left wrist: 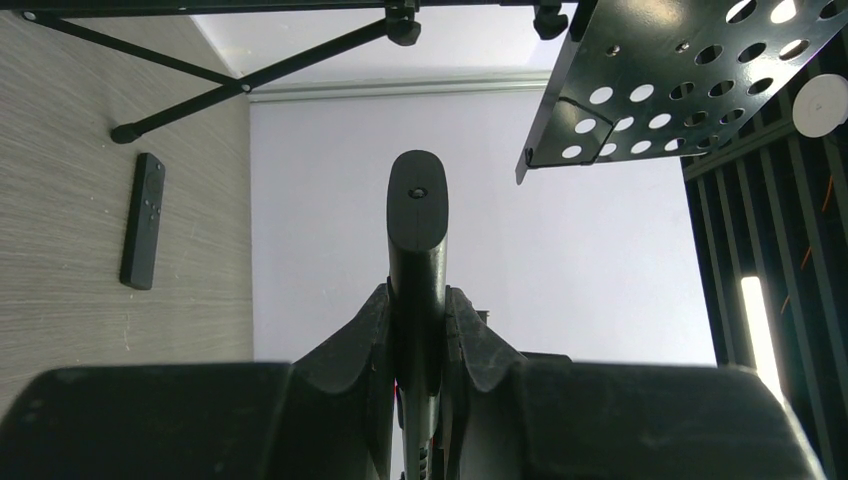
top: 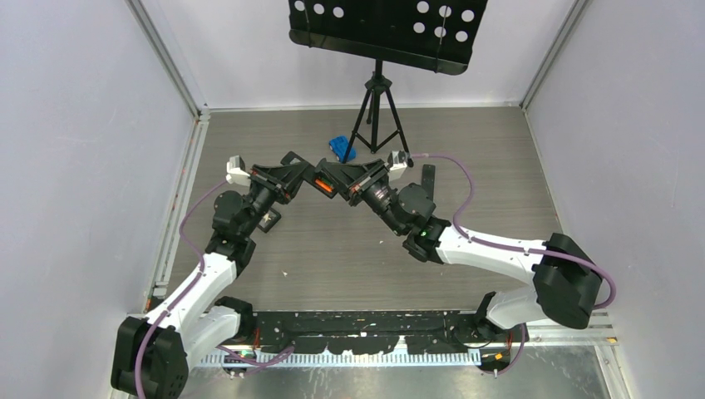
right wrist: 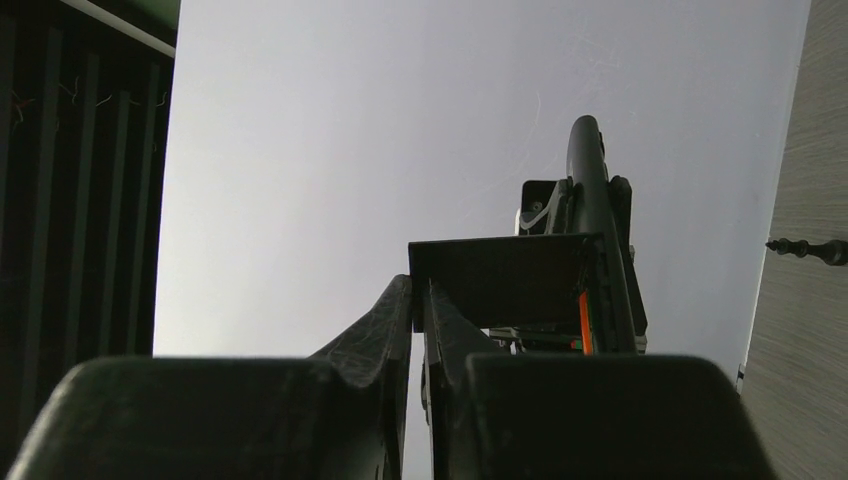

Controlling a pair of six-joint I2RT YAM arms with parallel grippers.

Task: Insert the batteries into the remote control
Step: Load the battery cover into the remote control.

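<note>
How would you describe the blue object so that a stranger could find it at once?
Find the black music stand near the far end of the table and follow its tripod down. Beside the left leg lies a small blue object, the only blue thing there.

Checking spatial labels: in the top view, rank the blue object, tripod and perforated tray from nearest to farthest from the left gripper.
1. Blue object, just behind and right of the left gripper.
2. Tripod, farther back-right.
3. Perforated tray, topmost, farthest.
</note>
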